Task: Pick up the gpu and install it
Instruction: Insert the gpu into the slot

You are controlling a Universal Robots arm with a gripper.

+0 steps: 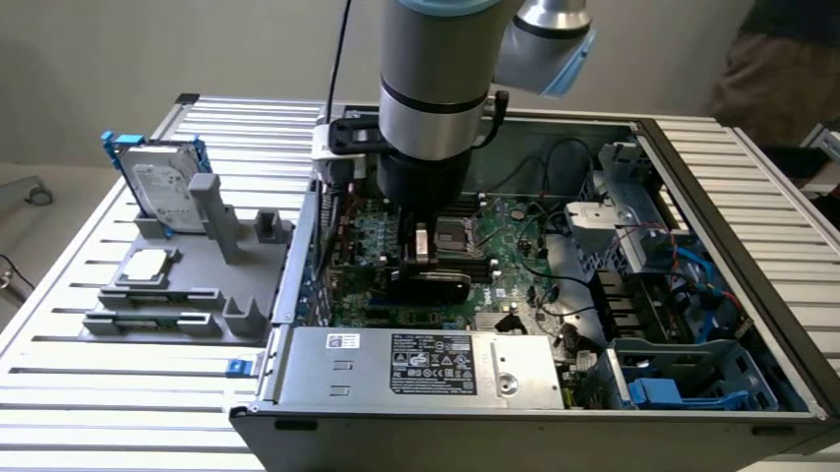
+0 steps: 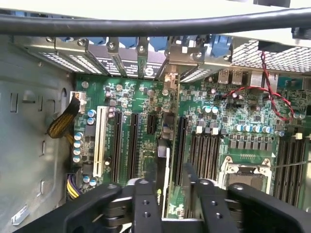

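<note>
The gpu [image 1: 431, 283] stands on edge on the green motherboard [image 1: 506, 246] inside the open computer case, its black cooler facing the exterior view's front. In the wrist view the gpu [image 2: 164, 160] shows as a thin edge-on card running from the silver bracket row down between my fingers. My gripper [image 2: 174, 204] hangs straight over it, open: one black finger [image 2: 146, 206] lies close beside the card, and the other finger [image 2: 204, 206] stands a clear gap away. In the exterior view the gripper [image 1: 423, 254] sits low inside the case, under the grey arm.
A grey fixture [image 1: 197, 285] beside the case holds a silver hard drive in a blue frame [image 1: 164, 182]. The power supply [image 1: 420, 364] fills the case's front. Empty black slots [image 2: 131, 145], the CPU socket [image 2: 245, 177] and red-black wires [image 2: 272, 97] flank the card. A person [image 1: 774, 69] stands at the back.
</note>
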